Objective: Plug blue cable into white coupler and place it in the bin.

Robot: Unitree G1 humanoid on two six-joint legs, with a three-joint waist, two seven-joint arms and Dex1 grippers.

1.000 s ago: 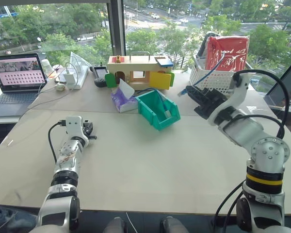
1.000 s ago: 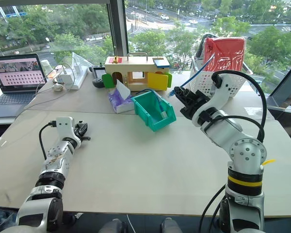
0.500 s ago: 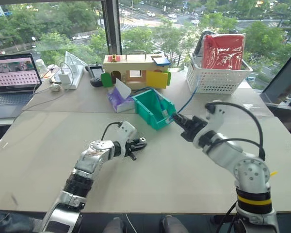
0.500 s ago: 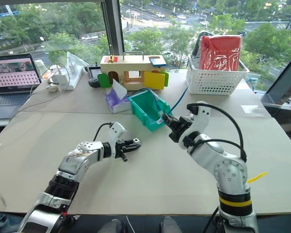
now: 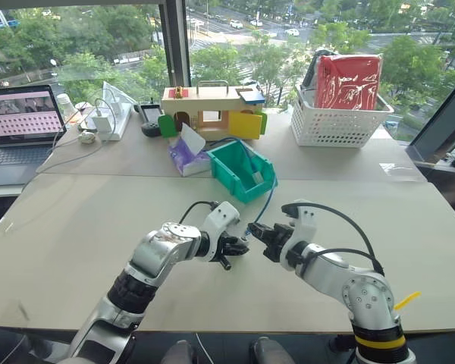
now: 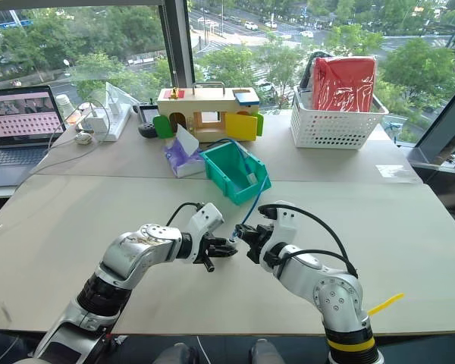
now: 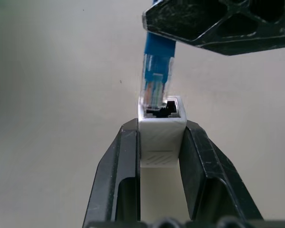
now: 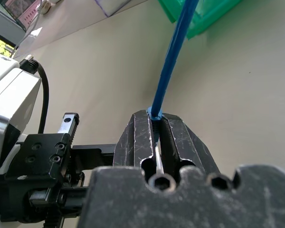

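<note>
While the left gripper [image 7: 161, 142] clamps the white coupler [image 7: 161, 135] above the table [image 5: 76, 227], the right gripper [image 8: 156, 128], shut on the blue cable [image 8: 173, 57], brings its plug to the socket's mouth, seemingly not yet seated. Next the plug needs squaring and pushing home. Beyond them, unobstructed, waits the teal bin [image 5: 235, 171], a white basket [image 5: 337, 125] farther right.

left gripper [image 5: 237, 246] fingers clamped | right gripper [image 5: 255, 231] fingers pinched | tips facing, nearly meeting
</note>
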